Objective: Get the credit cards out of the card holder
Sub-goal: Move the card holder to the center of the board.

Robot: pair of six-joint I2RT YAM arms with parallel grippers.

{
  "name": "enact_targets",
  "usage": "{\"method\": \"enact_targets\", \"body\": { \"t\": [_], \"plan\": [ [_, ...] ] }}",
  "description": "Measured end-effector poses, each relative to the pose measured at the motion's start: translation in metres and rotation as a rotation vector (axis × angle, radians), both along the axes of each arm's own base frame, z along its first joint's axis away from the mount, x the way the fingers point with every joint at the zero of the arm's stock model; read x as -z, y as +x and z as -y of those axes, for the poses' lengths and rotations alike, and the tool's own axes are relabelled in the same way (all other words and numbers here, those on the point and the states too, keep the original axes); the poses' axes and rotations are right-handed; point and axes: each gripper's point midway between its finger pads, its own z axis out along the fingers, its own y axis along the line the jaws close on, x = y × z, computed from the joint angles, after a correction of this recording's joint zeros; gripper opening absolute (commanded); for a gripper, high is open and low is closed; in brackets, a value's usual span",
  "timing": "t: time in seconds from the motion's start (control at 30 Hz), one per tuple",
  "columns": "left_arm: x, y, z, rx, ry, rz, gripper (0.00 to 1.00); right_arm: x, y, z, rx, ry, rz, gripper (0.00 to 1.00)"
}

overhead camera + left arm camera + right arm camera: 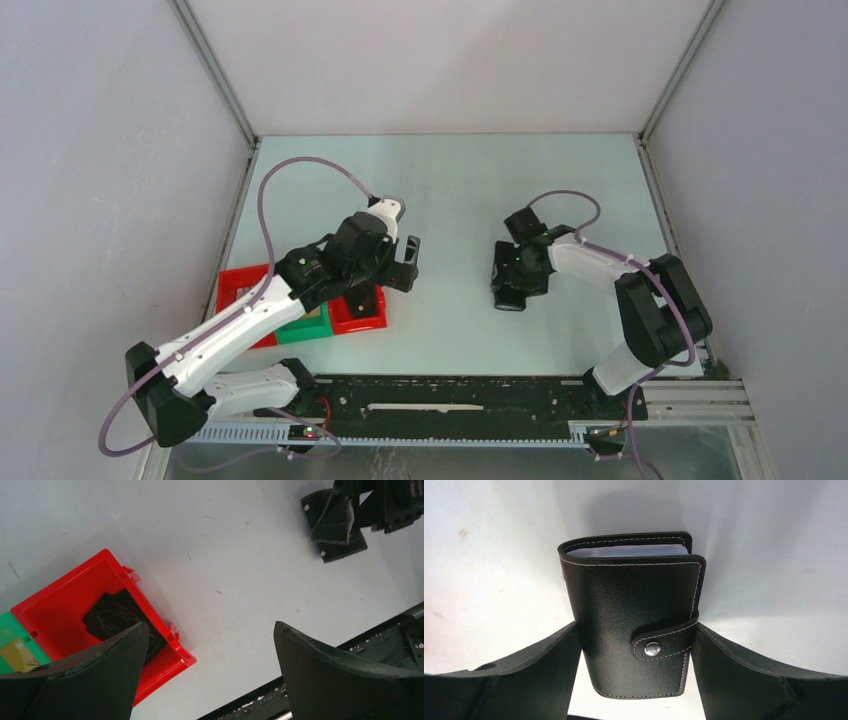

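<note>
Right wrist view: card holder (634, 595) is pinched edgewise by the right gripper (636, 630) and could be squirted out if squeezed off-centre

- The card holder (634, 615) is just above the counter (450, 180), between the two fingers of the right pincer (508, 292).
- Well left of the card holder, three trays (250, 285) lie side by side in a row.
- The left pincer (210, 630) hangs between this row and the card holder, nearer to the row's right end tray (125, 572).
- A flat thing (112, 617) lies in this end tray.
- One credit card (17, 652) lies in the middle tray (10, 630), farther left of the card holder.
</note>
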Motion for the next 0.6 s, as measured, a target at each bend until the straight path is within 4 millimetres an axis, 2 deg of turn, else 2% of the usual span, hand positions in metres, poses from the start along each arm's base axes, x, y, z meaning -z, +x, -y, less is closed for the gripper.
{"method": "enact_targets", "body": {
  "t": [0.13, 0.27, 0.43, 0.53, 0.6],
  "plan": [
    [0.008, 0.003, -0.001, -0.021, 0.025, -0.014, 1.0, 0.0, -0.009, -0.043, -0.081, 0.06, -0.01, 0.97],
    [0.017, 0.004, 0.002, -0.041, 0.029, -0.049, 1.0, -0.002, -0.015, -0.067, -0.115, 0.099, -0.006, 1.0],
    [0.038, 0.002, 0.012, -0.053, 0.034, -0.142, 1.0, -0.005, -0.014, -0.066, -0.11, 0.088, 0.013, 1.0],
    [0.048, 0.0, 0.018, -0.063, 0.028, -0.192, 1.0, -0.022, -0.009, -0.058, -0.096, 0.067, 0.073, 0.99],
    [0.048, -0.001, 0.022, -0.072, 0.002, -0.208, 1.0, -0.038, -0.004, -0.052, -0.081, 0.056, 0.134, 0.9]
  ]
}}
